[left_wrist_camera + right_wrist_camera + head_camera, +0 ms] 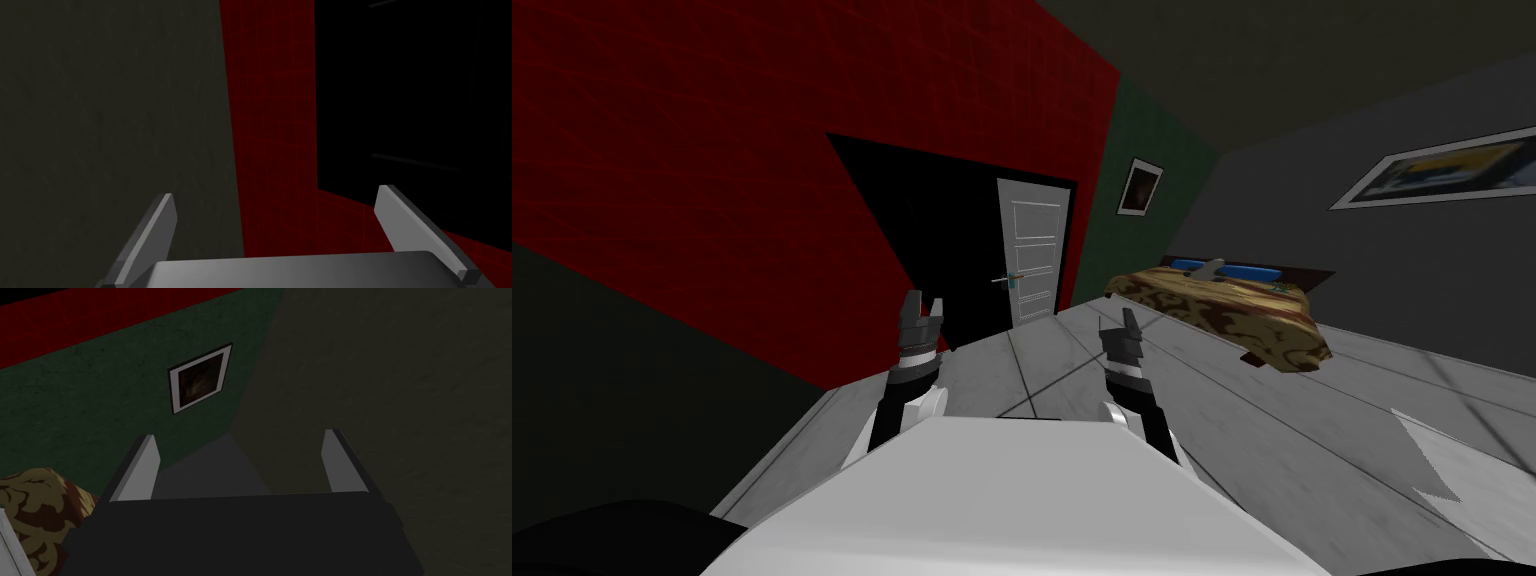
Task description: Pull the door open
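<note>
A light grey panelled door (1035, 250) stands at the right side of a wide black area in the red wall (762, 130), well ahead of me across the floor. Its small lever handle (1006, 281) sits on its left edge. My left gripper (924, 301) is raised in front of my chest, far short of the door; it (275, 196) is open with nothing between its fingers, facing the red wall's edge and the black area. My right gripper (1128, 320) is held up beside it, also open (240, 435) and holding nothing.
A bed with a brown patterned cover (1237, 310) and blue pillows (1194, 265) stands to the right of the door; its corner (35, 513) lies close by my right hand. A small framed picture (1140, 187) hangs on the green wall. Grey tiled floor (1072, 350) runs to the door.
</note>
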{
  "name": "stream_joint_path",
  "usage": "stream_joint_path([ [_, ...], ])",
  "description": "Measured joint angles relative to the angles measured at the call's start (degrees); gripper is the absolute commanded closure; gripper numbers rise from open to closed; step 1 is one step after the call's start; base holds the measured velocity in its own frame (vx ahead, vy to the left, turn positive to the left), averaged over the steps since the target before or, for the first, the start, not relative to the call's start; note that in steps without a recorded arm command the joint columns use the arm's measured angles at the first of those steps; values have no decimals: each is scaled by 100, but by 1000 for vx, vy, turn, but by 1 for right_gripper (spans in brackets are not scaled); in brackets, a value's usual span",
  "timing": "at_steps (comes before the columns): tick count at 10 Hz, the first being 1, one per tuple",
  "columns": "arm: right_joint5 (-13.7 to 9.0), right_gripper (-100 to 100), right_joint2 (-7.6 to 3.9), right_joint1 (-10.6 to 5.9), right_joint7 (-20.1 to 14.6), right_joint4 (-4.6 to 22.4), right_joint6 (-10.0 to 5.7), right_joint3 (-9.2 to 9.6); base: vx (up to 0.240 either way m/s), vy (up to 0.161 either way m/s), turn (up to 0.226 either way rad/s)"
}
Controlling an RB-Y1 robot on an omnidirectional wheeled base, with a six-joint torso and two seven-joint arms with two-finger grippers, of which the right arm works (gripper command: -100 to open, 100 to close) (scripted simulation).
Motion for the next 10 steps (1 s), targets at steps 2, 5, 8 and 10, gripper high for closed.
stream_joint_path([
  [2, 63, -100, -85, -155, -47, 236, -2, -52, 120, -10, 80],
  [5, 197, -100, -199, -409, -128, 661, -16, -113, 126, 9, 68],
  [8, 313, -100, -291, -641, -201, 993, 13, -179, 99, 7, 63],
  [10, 387, -100, -348, -800, -259, 1232, 30, -229, 99, 23, 60],
])
